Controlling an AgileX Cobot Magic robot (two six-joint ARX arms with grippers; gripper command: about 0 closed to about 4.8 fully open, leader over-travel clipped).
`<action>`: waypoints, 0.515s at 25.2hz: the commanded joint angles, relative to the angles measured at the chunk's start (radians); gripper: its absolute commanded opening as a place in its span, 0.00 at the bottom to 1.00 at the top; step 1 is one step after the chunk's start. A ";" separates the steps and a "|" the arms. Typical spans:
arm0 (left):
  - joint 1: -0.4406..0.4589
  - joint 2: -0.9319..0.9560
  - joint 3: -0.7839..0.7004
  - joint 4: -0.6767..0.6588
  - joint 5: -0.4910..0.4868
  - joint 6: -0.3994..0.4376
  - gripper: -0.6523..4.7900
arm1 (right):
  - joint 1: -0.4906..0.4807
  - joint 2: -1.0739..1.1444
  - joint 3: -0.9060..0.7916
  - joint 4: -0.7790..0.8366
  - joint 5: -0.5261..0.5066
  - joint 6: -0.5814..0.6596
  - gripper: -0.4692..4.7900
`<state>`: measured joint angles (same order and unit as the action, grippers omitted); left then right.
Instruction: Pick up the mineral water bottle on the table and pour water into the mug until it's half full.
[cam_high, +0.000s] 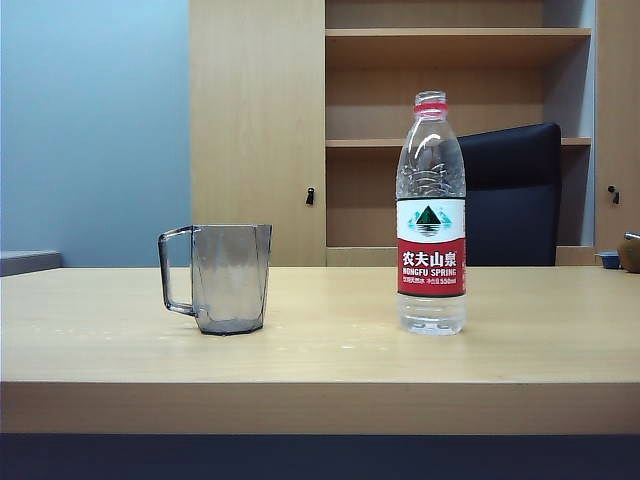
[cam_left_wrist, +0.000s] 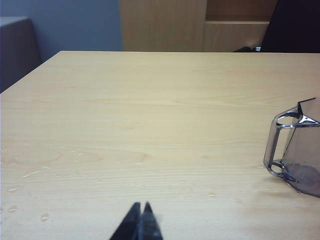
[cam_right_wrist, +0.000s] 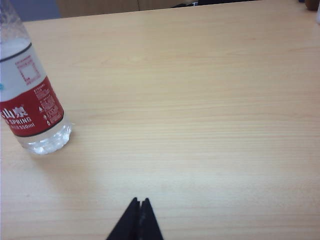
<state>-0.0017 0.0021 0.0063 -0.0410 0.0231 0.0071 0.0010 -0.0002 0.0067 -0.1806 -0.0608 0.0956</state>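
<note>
The left pincer (cam_left_wrist: 141, 220) is seen only in the left wrist view, held low over the left part of the table (cam_high: 320, 350), close to its front edge, pointing level toward the back edge. Its two dark fingertips are pressed together, with nothing between them. A few small water droplets (cam_left_wrist: 30, 175) are scattered on the wood just ahead of it. The mug (cam_high: 228, 277) is placed upright left of the table's middle, well apart from this pincer, its squared handle turned toward the left edge; no water can be made out in it.

The mineral water bottle (cam_high: 431, 215) is stood upright right of the middle, well apart from the mug, uncapped, with the red-and-white label facing the front edge. How much water it holds cannot be told.

The right pincer (cam_right_wrist: 139, 217) is seen only in the right wrist view, likewise held low near the front edge over the right part of the table, tilted slightly downward. Its fingertips are closed against each other, gripping nothing, and the bottle is well apart from it.
</note>
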 joint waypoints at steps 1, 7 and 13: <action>0.001 0.001 0.003 0.014 0.003 0.001 0.11 | 0.000 -0.002 -0.002 0.024 -0.010 0.014 0.07; 0.001 0.001 0.003 0.013 0.003 0.000 0.11 | 0.000 -0.002 -0.001 0.028 -0.016 0.010 0.07; 0.001 0.001 0.045 0.035 0.018 -0.051 0.11 | 0.001 -0.002 0.039 0.040 -0.007 -0.051 0.07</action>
<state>-0.0017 0.0025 0.0170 -0.0402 0.0250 -0.0097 0.0013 -0.0002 0.0151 -0.1741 -0.0750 0.0498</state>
